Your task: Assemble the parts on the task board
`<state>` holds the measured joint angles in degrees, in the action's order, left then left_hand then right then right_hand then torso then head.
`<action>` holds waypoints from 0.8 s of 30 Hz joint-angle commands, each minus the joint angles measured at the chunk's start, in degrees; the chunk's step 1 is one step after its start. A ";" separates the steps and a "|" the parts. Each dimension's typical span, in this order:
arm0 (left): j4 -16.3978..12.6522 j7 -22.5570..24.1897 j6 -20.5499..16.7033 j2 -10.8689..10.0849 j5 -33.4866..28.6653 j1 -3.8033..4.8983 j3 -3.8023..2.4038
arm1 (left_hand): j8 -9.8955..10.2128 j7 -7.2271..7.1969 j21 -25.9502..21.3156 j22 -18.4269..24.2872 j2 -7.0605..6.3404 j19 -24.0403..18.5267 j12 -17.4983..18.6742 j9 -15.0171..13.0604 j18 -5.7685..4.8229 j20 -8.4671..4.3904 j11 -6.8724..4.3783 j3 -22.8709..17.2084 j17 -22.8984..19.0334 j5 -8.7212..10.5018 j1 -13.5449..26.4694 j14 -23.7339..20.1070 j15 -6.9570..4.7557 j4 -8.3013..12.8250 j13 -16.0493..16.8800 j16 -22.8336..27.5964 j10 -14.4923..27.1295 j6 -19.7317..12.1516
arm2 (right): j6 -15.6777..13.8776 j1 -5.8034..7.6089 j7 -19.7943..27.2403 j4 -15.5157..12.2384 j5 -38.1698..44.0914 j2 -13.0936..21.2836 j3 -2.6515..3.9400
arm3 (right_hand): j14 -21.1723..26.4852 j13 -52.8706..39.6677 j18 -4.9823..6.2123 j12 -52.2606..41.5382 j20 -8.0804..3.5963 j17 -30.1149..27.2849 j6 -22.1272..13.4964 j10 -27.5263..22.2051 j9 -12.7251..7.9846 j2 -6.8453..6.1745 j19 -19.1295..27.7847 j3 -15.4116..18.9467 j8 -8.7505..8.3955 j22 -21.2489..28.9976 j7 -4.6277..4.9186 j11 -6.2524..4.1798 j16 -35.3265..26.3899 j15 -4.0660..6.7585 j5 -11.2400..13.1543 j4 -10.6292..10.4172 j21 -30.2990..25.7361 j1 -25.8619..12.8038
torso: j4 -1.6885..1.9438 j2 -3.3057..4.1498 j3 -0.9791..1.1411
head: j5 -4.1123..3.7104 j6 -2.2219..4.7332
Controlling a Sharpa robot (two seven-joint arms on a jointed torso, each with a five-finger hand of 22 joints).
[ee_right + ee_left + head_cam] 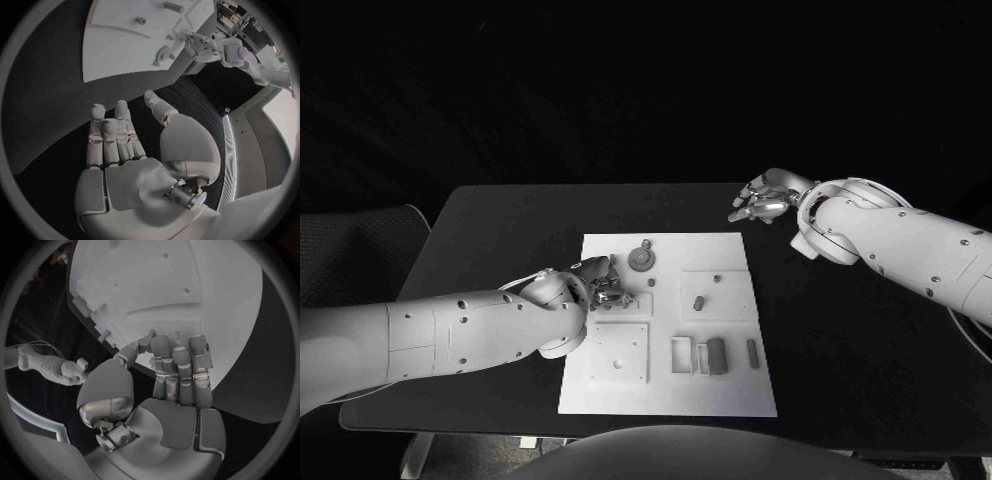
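Note:
The white task board (pixel 733 390) lies in the middle of the black table. On it are a round grey part (pixel 642 258) at the far side, two small pegs (pixel 692 299), and a grey block (pixel 715 355) beside a slim piece (pixel 751 350) near the front. My left hand (pixel 599 282) is low over the board's left middle, its fingers (pixel 178 360) stretched close together onto the board (pixel 187 270). Whether it pinches anything is hidden. My right hand (pixel 764 200) hovers over bare table past the board's far right corner. Its palm (pixel 125 145) is empty and its fingers are apart.
A square raised plate with holes sits at the board's front left. Dark table surface (pixel 862 330) stretches wide to the right of the board. In the right wrist view the left hand (pixel 199 42) shows near the round part (pixel 164 51).

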<state>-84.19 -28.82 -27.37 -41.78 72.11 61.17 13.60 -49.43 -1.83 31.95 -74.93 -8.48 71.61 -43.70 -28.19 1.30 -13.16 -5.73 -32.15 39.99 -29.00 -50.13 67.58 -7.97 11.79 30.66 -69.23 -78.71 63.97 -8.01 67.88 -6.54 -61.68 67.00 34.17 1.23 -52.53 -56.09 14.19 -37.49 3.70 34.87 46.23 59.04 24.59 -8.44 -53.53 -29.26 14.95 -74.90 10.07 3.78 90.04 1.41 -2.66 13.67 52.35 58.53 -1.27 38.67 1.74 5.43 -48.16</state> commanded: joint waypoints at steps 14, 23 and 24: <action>0.65 -0.28 1.51 0.62 0.41 -0.08 0.01 | -0.31 -0.13 0.30 -1.17 2.67 0.21 -0.22 0.12 1.27 -0.14 -0.28 -4.05 -0.10 -0.33 -2.62 0.37 0.05 3.81 -0.12 -0.26 -0.04 0.33 | 0.94 -0.04 0.17 0.02 0.23 -0.07 0.02 | 0.04 0.09 0.81 -0.22 -0.01 -0.09 0.01 -0.33 -0.06 -0.10 0.31 -0.02 0.05 -0.78 0.33 0.21 -0.13 0.57 -0.26 -0.48 -0.22 -0.48 | 0.00 0.01 0.00 | 0.03 -0.29; 0.88 -0.13 1.42 0.83 0.41 -0.27 0.01 | -0.33 -0.13 0.31 -1.17 2.68 0.21 -0.24 0.14 1.26 -0.15 -0.28 -4.07 -0.13 -0.37 -2.56 0.37 0.05 3.82 -0.13 -0.27 -0.04 0.32 | 1.05 -0.06 0.10 0.02 0.23 -0.08 0.02 | 0.04 0.09 0.81 -0.23 -0.01 -0.09 0.01 -0.33 -0.07 -0.09 0.31 -0.01 0.04 -0.78 0.33 0.21 -0.13 0.56 -0.26 -0.51 -0.22 -0.49 | -0.01 0.00 0.03 | -0.17 -0.57; 0.88 -0.12 1.52 0.84 0.41 -0.30 0.01 | -0.34 -0.13 0.31 -1.17 2.68 0.21 -0.24 0.14 1.26 -0.15 -0.28 -4.07 -0.13 -0.38 -2.55 0.37 0.05 3.82 -0.14 -0.27 -0.04 0.32 | 1.08 -0.06 0.10 0.02 0.23 -0.07 0.02 | 0.04 0.10 0.81 -0.23 -0.01 -0.09 0.01 -0.33 -0.07 -0.07 0.31 -0.01 0.04 -0.78 0.33 0.21 -0.13 0.56 -0.26 -0.52 -0.22 -0.50 | 0.00 0.00 0.02 | -0.18 -0.60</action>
<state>-83.37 -29.22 -26.75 -41.24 72.40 61.15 13.51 -49.45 -1.90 32.60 -74.91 -8.48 71.97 -43.70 -28.12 1.30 -12.82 -5.63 -32.12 39.94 -29.12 -50.13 67.67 -7.88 11.83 30.61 -69.24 -78.79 64.05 -7.82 67.85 -6.57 -61.64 67.00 34.11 1.23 -52.52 -56.05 14.16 -37.49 3.70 34.87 46.17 59.03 24.60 -8.44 -53.53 -29.26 14.95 -74.90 9.92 3.78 90.04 1.66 -2.66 13.35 52.35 58.53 -1.27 38.67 1.75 5.28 -48.67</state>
